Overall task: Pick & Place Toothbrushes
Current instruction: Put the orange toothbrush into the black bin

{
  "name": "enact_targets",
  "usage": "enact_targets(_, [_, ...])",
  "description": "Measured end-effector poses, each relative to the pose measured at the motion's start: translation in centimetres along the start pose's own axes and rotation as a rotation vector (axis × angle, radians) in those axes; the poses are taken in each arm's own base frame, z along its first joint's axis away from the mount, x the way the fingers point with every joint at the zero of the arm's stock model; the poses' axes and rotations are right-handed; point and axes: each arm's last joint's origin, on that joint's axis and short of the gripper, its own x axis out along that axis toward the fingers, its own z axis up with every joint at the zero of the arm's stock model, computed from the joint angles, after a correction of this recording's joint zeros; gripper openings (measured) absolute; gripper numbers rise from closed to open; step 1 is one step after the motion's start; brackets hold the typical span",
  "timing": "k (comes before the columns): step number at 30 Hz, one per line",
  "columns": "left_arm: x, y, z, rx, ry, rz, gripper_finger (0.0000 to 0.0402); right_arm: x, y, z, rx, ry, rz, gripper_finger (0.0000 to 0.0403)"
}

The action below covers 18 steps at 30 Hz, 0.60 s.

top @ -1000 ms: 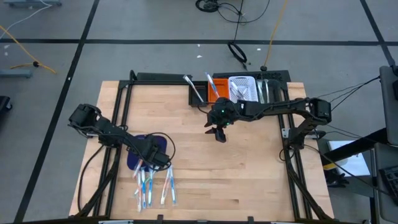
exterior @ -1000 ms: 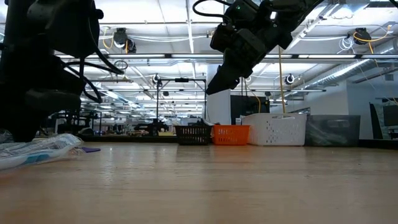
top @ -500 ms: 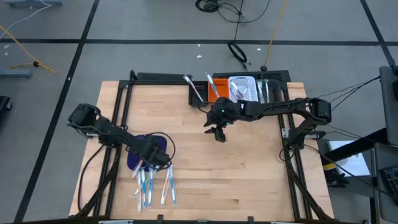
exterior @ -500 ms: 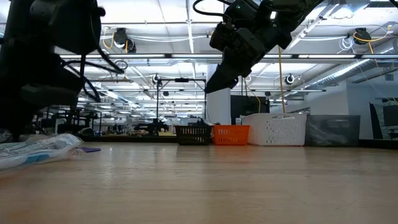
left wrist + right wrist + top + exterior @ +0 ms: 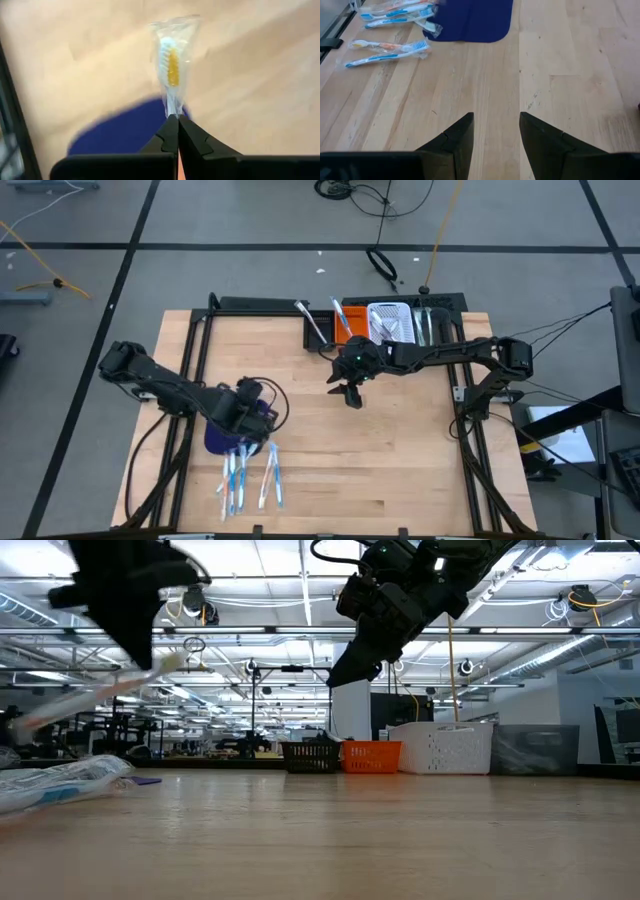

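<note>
- Got one wrapped toothbrush pinched in my left gripper. Fingers are clamped tight on its handle, bristle end with the yellow stripe sticking out past the tips, clear wrapper on it.
- It's up off the table, hanging over the dark blue mat. In the low view the brush shows as a tilted blur under my left arm.
- The other toothbrushes are lying in a loose bunch on the wood at the mat's near edge, on the left side of the table.
- My right gripper is hovering mid-table, well clear of the pile, fingers spread apart with nothing between them.
- Back edge: black bin, orange bin, white bin in a row, with what look like brushes sticking out of the first two.
</note>
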Motion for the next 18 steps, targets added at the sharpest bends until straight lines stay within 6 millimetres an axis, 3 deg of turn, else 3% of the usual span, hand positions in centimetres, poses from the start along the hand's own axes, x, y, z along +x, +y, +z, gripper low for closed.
enact_targets(9, [-1.8,-2.1,2.3,0.121,-0.396,-0.111,0.0,0.0,0.2,0.8,-0.008,-0.075,0.0,0.0153])
enact_targets(18, [-2.2,-4.2,4.7,0.205,-0.567,-0.198,0.0,0.2,1.3,2.4,-0.074,-0.225,0.019,0.0153])
